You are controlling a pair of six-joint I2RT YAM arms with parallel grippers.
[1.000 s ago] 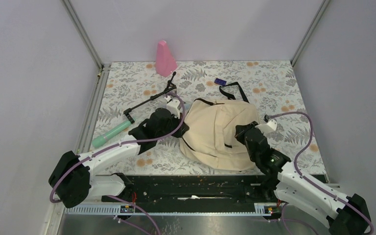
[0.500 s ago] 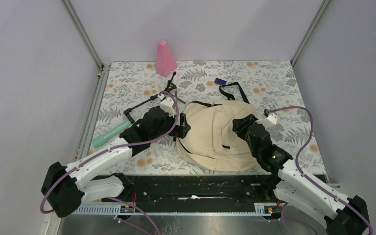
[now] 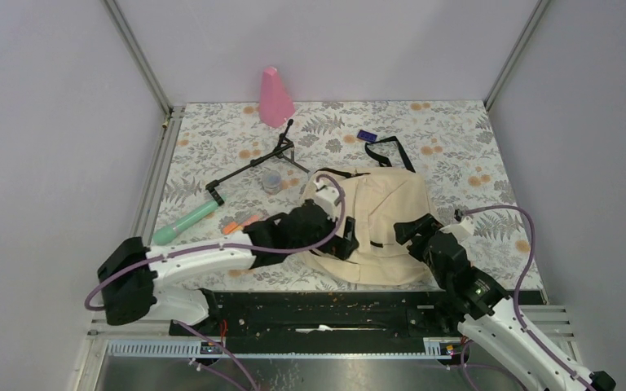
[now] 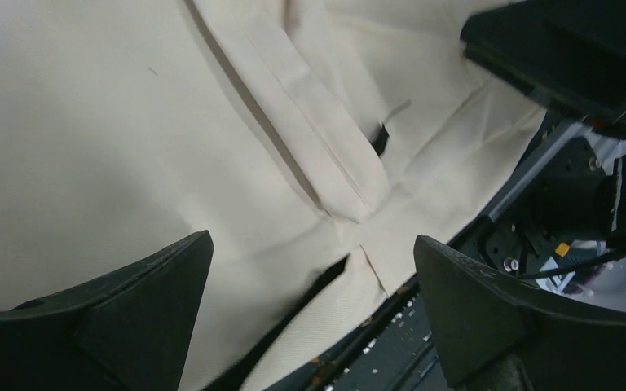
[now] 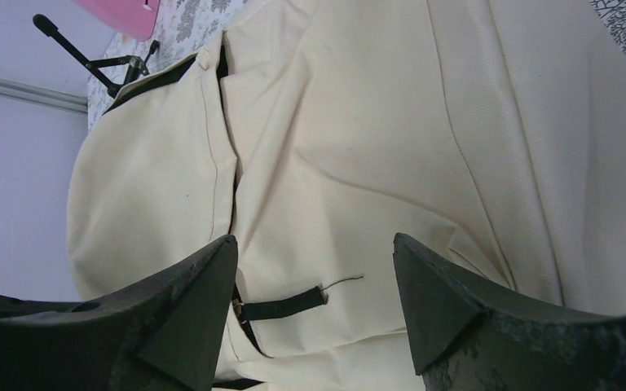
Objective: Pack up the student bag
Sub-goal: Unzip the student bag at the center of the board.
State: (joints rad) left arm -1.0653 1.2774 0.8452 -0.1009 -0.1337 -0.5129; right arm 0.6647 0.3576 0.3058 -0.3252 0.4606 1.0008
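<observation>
The student bag, cream fabric with black straps, lies flat near the table's front edge. My left gripper is at the bag's near-left side, open, with nothing between its fingers. In the left wrist view the left gripper hangs over the student bag by a seam and a black zipper line. My right gripper is at the bag's near-right side, also open and empty. In the right wrist view the right gripper frames a black pull tab on the student bag.
A pink cone stands at the back. A black folding stand, a small grey cup, a green tube and orange pens lie left of the bag. A small purple item lies behind it. The black rail runs along the front edge.
Both grippers have gone from shut to open. The left arm swung right to the bag's near-left side, uncovering the cup and pens. The right arm drew back toward the front edge.
</observation>
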